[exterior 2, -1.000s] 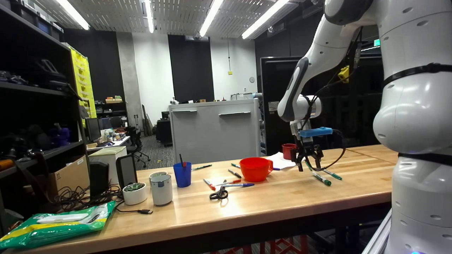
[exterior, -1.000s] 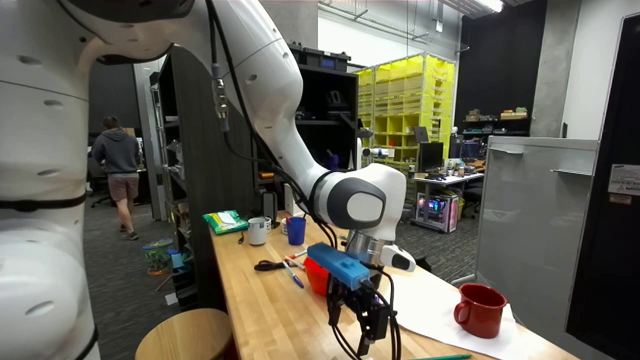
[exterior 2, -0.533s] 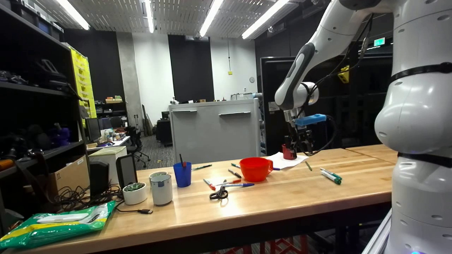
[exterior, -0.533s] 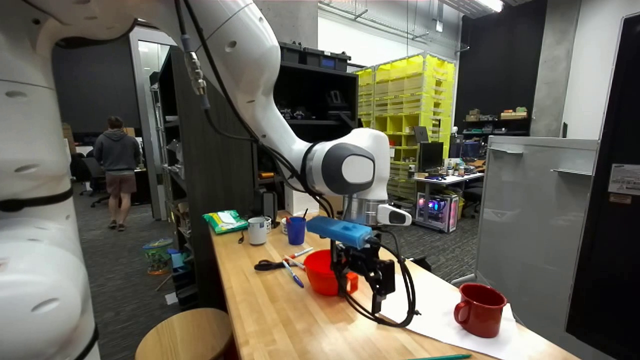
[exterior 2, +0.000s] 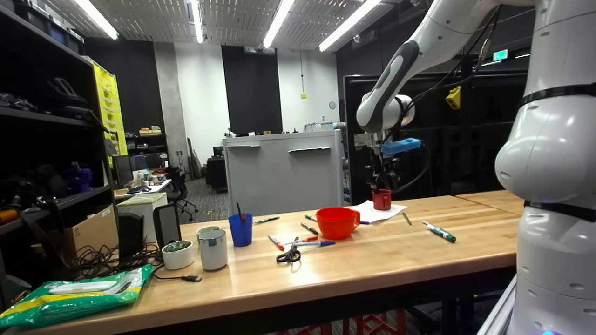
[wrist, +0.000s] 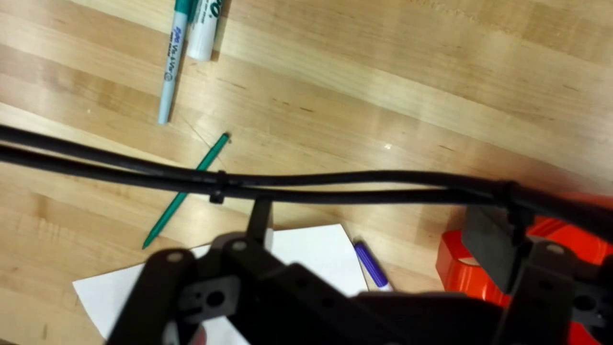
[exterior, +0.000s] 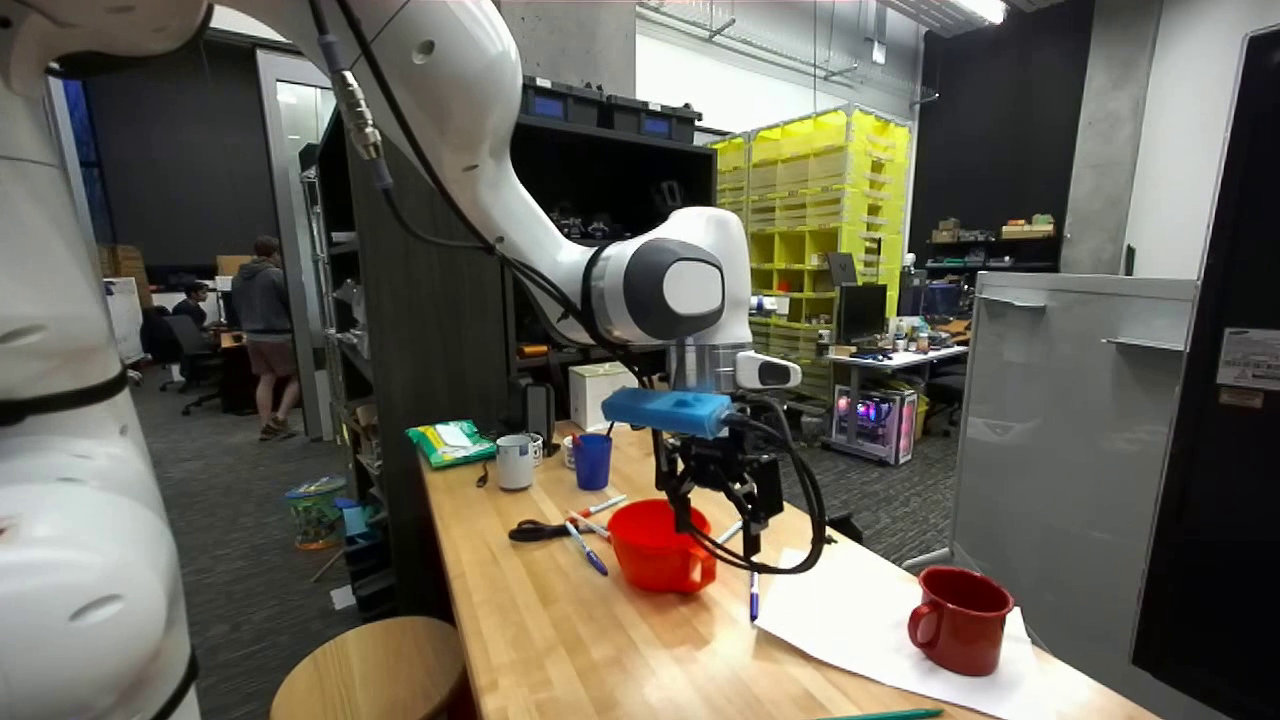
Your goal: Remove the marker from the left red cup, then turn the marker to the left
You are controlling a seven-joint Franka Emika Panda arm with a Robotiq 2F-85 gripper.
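Gripper [wrist: 373,212] spread, nothing held; no marker seen in bright red cup [exterior 2: 337,225], removal judged done, turn unconfirmed

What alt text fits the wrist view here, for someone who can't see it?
Open gripper above a wooden table, partly hiding a bright red cup at lower right. A purple-capped marker lies by white paper; a green pen and two pale markers lie at left, and black cables cross the view.
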